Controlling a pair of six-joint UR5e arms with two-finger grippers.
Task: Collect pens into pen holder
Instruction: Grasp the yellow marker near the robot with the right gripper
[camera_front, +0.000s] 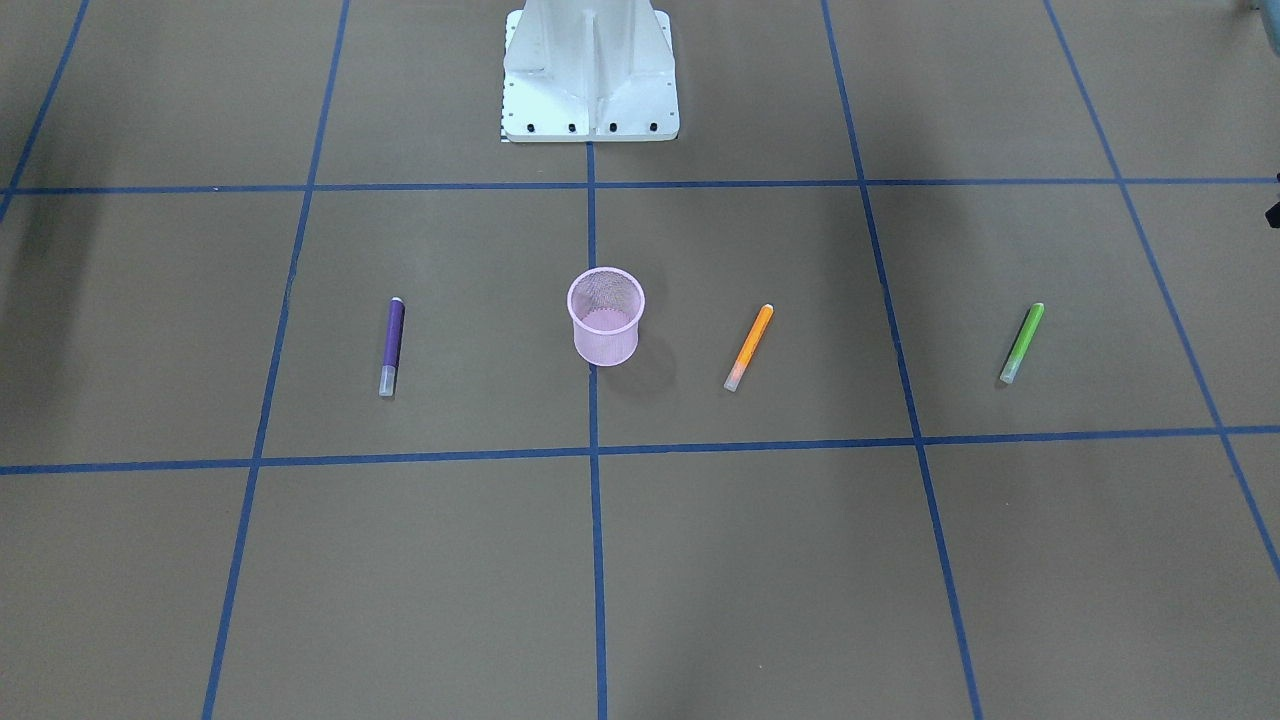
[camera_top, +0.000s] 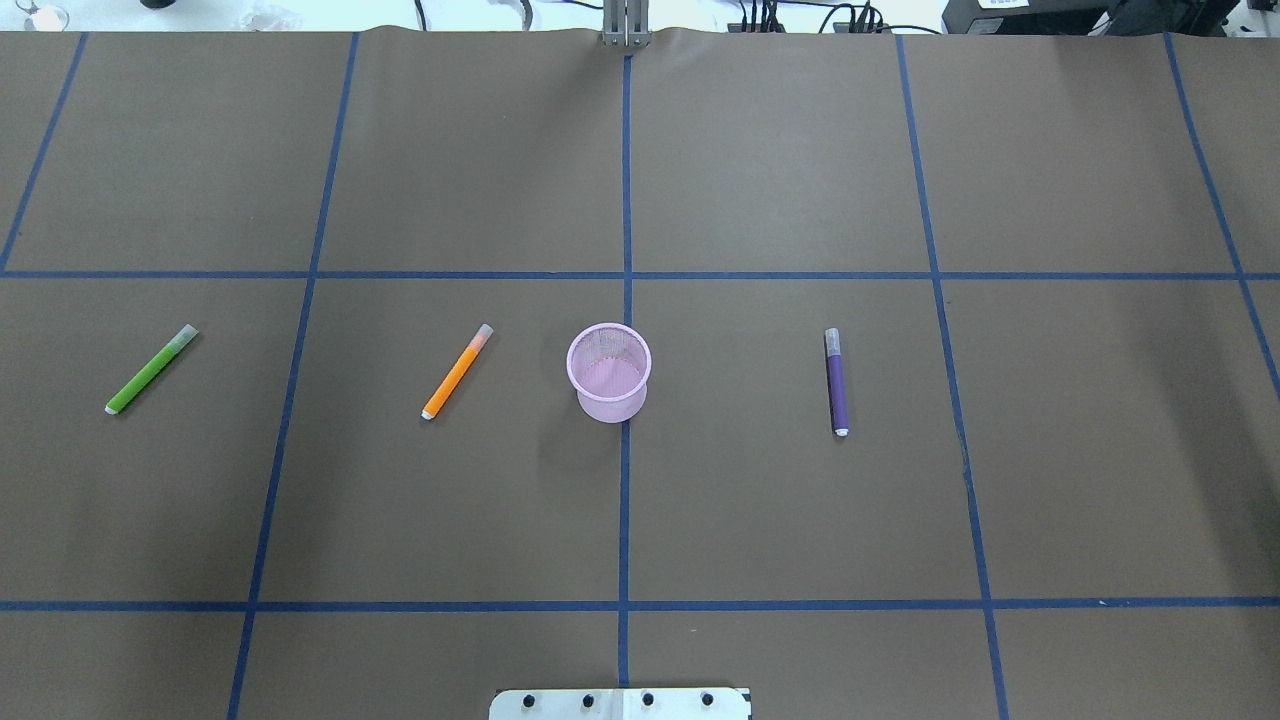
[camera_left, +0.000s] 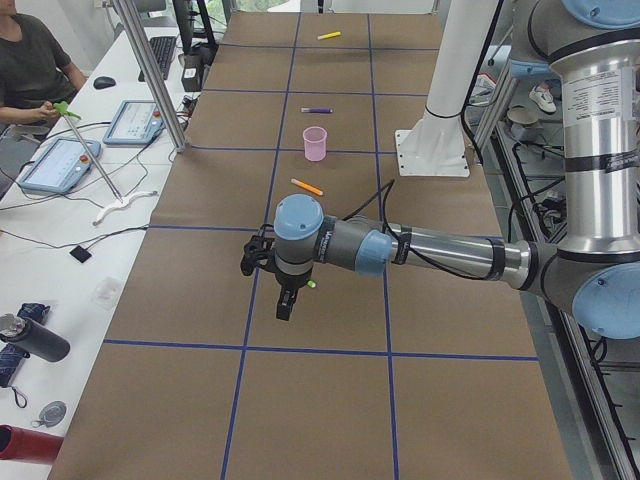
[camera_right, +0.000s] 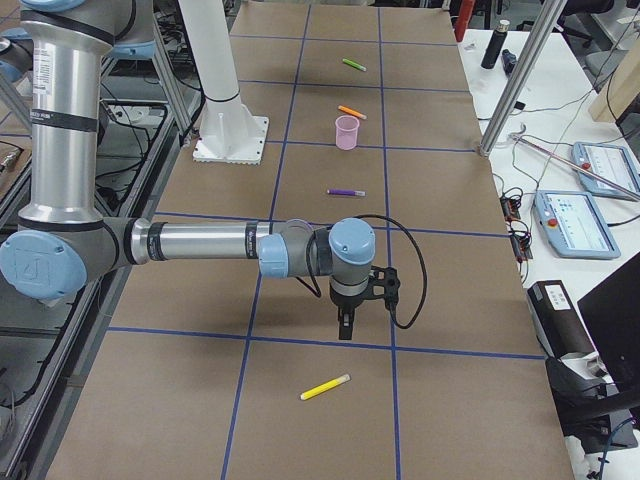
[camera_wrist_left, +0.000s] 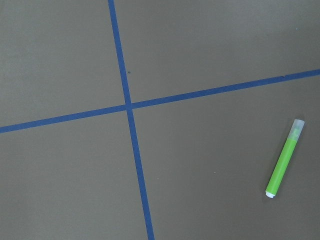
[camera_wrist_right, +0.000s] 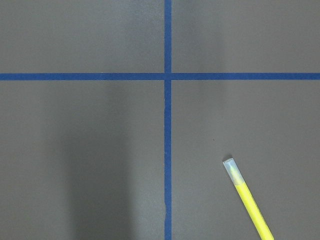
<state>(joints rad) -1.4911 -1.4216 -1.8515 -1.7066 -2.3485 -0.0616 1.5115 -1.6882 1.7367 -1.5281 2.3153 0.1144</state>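
The pink mesh pen holder (camera_top: 609, 372) stands upright at the table's middle, with no pen in it (camera_front: 605, 318). The purple pen (camera_top: 836, 381) lies to its right. The orange pen (camera_top: 457, 371) and the green pen (camera_top: 151, 369) lie to its left. The yellow pen (camera_right: 326, 386) lies far out on the robot's right and shows in the right wrist view (camera_wrist_right: 248, 197). My left gripper (camera_left: 284, 305) hangs above the table near the green pen (camera_wrist_left: 284, 158). My right gripper (camera_right: 344, 328) hangs above the table near the yellow pen. I cannot tell whether either is open or shut.
The robot's white base (camera_top: 620, 703) stands at the near table edge. Blue tape lines grid the brown table (camera_front: 760, 560). A side desk with tablets (camera_left: 60, 160), a metal post (camera_left: 150, 70) and a seated person (camera_left: 30, 60) lie beyond the far edge.
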